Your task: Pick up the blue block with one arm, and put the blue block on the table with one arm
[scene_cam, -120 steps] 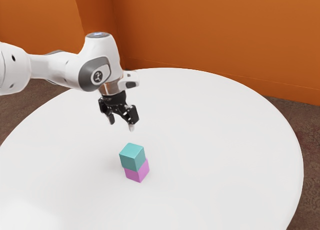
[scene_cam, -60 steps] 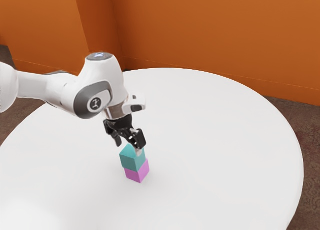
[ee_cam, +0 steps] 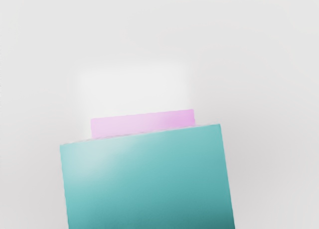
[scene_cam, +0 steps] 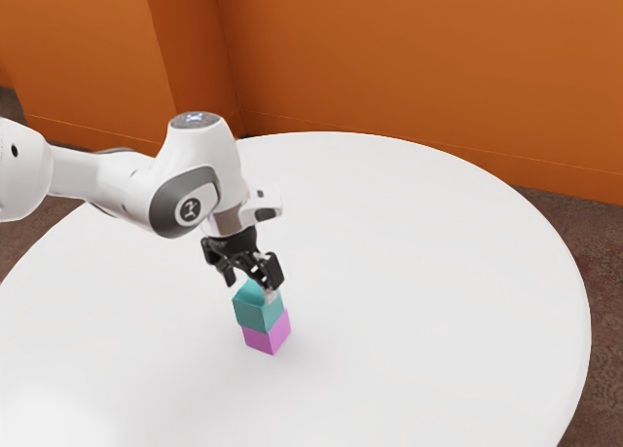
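White table (scene_cam: 419, 272): smooth teal cube (scene_cam: 258, 314) atop pink block (scene_cam: 267, 338); tool (scene_cam: 251, 286) with fingers spread.

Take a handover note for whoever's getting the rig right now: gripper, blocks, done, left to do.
Gripper: open, fingers apart, down at the top of the blue (teal) block.
Blocks: the blue one sits on the pink block, slightly offset; the pink one is on the white table.
Done: gripper brought to the blue block; no grasp yet.
Left: grip it, lift it off the pink one, set it on the table.
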Tool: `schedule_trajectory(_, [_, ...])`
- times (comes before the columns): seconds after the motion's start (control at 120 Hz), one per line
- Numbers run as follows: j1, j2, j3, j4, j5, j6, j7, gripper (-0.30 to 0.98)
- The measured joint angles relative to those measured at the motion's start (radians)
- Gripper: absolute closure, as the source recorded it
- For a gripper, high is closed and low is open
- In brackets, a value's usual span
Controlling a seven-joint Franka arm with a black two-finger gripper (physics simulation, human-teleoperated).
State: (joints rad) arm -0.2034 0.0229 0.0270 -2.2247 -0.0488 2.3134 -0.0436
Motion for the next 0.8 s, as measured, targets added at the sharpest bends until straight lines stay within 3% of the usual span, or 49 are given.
schedule_trajectory(0.8, [0.008,0.094,-0.001,0.047,0.003,0.013,-0.009,0.02])
